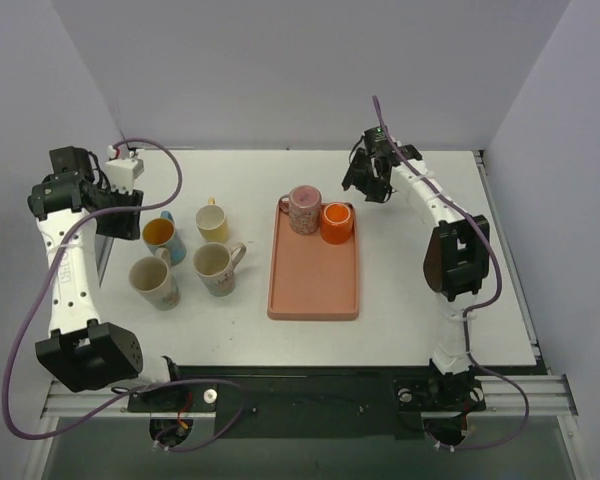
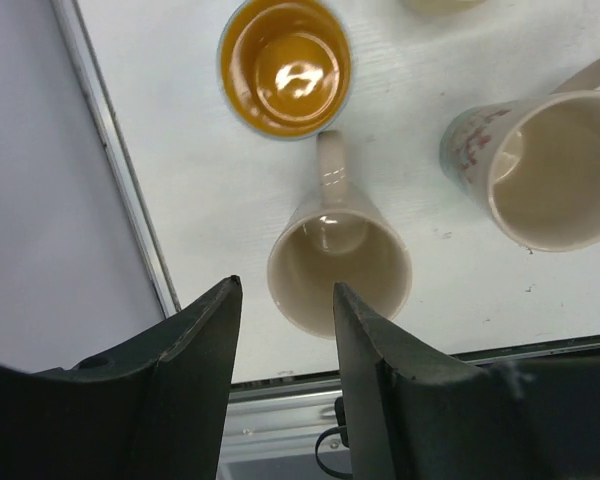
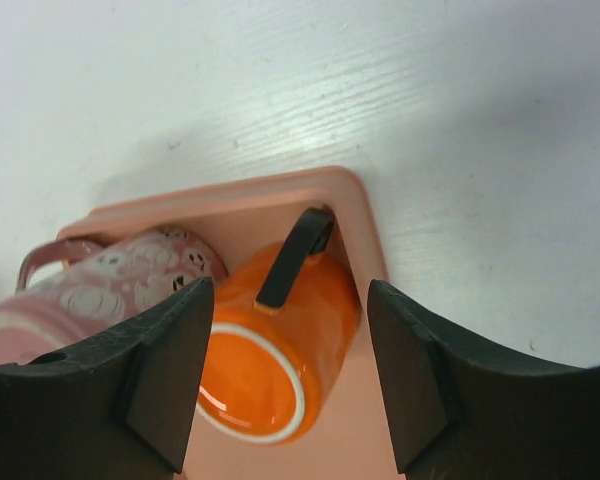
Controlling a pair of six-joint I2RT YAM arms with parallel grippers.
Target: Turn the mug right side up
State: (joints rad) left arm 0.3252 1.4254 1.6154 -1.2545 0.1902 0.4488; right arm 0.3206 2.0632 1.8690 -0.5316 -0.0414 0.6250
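Approach step: right gripper [image 3: 288,292] spread over orange mug [image 3: 315,315], seemingly inverted. Next: descend, pinch wall, flip.

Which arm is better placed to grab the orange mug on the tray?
Right. The right hand, open, hangs over the orange mug on the tray; the left hand is over a cream mug, off it.

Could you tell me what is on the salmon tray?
A pink mug and an orange mug, side by side at its far end; the tray floor beneath them is covered.
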